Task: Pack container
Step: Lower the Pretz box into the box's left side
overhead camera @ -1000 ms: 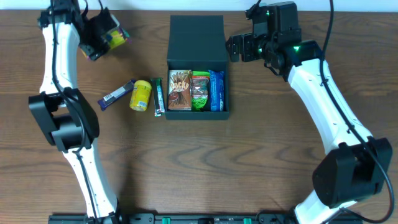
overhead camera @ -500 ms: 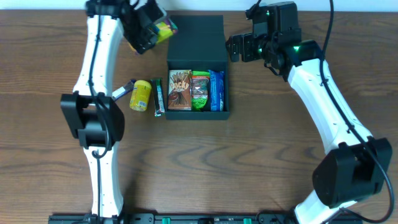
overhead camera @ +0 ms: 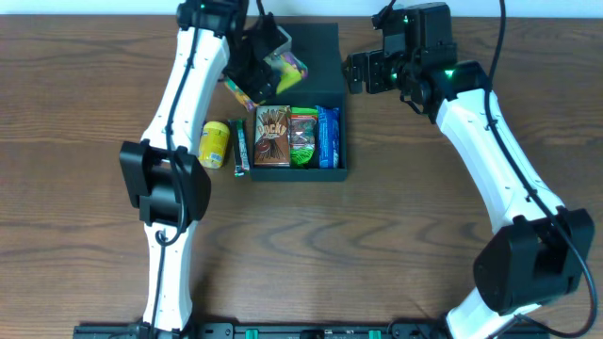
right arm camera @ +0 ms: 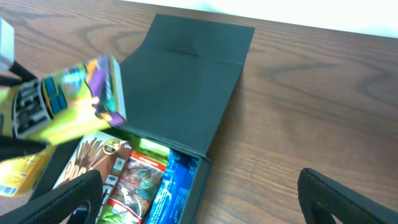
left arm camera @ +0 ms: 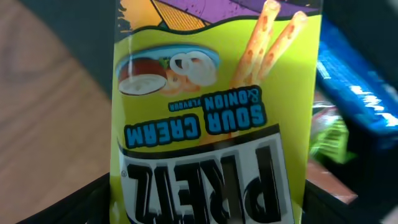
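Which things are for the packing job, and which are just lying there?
For the job: container, Pretz packet held above it, Pocky box, green packet, blue packet inside.
Lying about: yellow tub, dark bar, beside the container.

Left tool (overhead camera: 267, 68), clamped on the yellow Pretz sour cream and onion packet (overhead camera: 287, 66), has travelled across the tabletop (overhead camera: 377, 264) from its 10 o'clock corner toward 12 o'clock. It now hangs over the open lid (overhead camera: 316, 52) of the container (overhead camera: 300, 173), at the 11 o'clock edge. The left arm (overhead camera: 184, 104) now covers the purple snack bar.
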{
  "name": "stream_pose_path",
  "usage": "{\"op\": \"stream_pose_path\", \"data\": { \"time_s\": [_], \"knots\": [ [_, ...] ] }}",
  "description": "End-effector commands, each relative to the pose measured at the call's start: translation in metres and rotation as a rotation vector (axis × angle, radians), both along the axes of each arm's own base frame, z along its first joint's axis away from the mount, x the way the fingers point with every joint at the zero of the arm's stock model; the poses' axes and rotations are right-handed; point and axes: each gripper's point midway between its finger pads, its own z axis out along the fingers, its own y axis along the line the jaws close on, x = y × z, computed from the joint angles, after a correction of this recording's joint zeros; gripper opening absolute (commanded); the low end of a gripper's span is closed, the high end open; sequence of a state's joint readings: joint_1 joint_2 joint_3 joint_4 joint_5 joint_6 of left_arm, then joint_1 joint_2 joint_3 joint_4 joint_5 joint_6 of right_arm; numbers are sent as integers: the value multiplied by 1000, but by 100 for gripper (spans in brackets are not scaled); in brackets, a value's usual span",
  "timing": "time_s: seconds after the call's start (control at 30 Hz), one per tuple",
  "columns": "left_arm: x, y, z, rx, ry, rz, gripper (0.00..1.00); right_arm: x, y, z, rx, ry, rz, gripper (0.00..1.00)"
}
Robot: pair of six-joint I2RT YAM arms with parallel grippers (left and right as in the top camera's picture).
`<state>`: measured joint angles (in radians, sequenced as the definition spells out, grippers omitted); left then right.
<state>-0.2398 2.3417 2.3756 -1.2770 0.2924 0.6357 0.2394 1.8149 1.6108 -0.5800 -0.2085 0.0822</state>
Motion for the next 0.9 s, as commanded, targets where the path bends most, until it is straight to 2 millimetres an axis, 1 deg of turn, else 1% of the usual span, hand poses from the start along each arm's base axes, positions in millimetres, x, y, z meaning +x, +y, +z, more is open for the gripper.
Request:
{"op": "stream_pose_path", "data": {
  "time_s": [0.0, 0.1, 0.17, 0.3, 0.43, 0.5, 0.63, 0.67, 0.87],
  "knots": [
    [-9, -17, 23, -73, 10, 39, 83, 1, -3, 8, -3, -21, 0, 99],
    [-20, -22, 21, -69, 59, 60, 82, 1, -3, 8, -3, -20, 0, 99],
    [-33, -27, 19, -64, 107, 58, 81, 1, -3, 8, -3, -21, 0, 99],
    [-51, -34, 17, -48, 179, 90, 79, 1, -3, 8, -3, -21, 0, 99],
    [-54, -39, 16, -56, 231, 231, 77, 1, -3, 8, -3, -20, 0, 99],
    [-53, -35, 14, -40, 246, 314, 72, 1, -3, 8, -3, -21, 0, 99],
    [-52, -17, 10, 38, 259, 529, 72, 1, -3, 8, -3, -21, 0, 99],
    [-53, -14, 9, 49, 268, 562, 72, 1, -3, 8, -3, -21, 0, 99],
    [-57, -14, 8, 46, 301, 657, 71, 1, -3, 8, -3, -20, 0, 99]
  ]
}}
